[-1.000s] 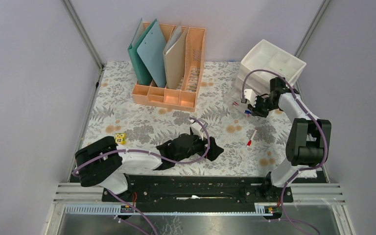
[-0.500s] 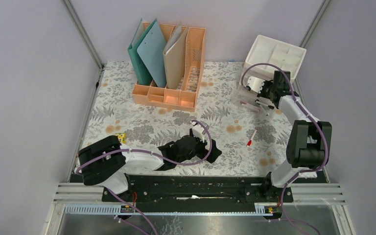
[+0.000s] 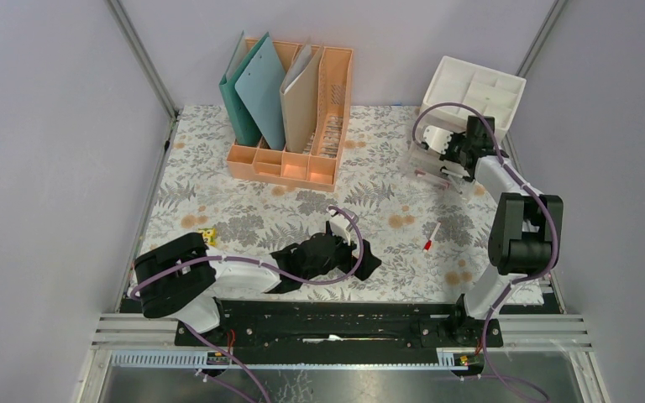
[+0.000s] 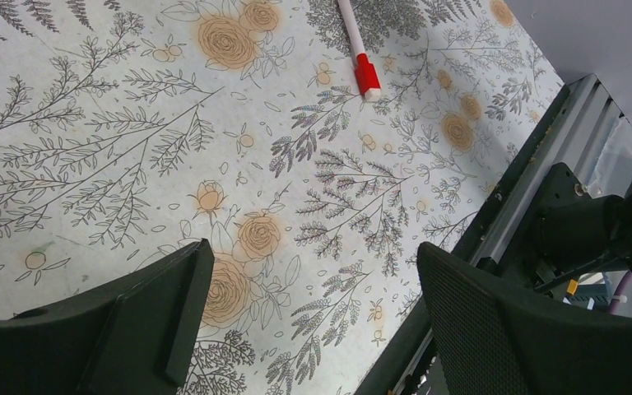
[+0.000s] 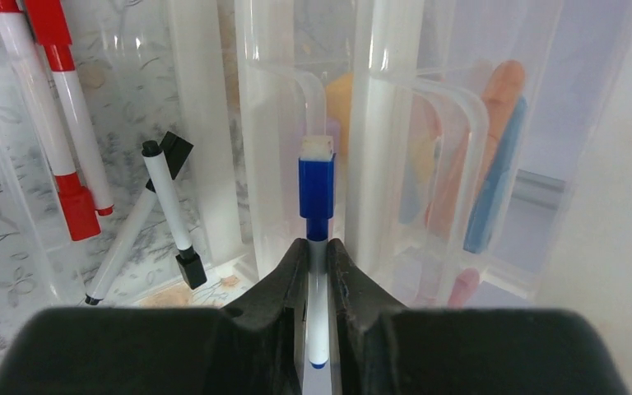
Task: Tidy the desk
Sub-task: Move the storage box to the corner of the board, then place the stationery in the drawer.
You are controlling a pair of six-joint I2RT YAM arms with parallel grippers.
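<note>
desk (image 3: 243, 214) spreads under both arms, partly tidied: red pens (image 5: 62, 148) and two black pens (image 5: 164, 197) sit in the clear organizer (image 5: 206, 123). our right gripper (image 5: 316, 245) clamps a blue pen (image 5: 316, 177) at a slot, our left gripper (image 4: 309, 276) gapes empty, and a loose red pen (image 3: 431, 237) lies unsorted.

We saw the desk (image 3: 243, 206) lying flat, a rectangle of white-grey cloth with grey ferns and tan-orange flowers, beneath the peach file rack (image 3: 336, 92).

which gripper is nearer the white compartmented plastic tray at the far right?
Right: right gripper sits just near-side of the tray, at the clear organizer; left gripper hovers far off by the desk's near edge.
</note>
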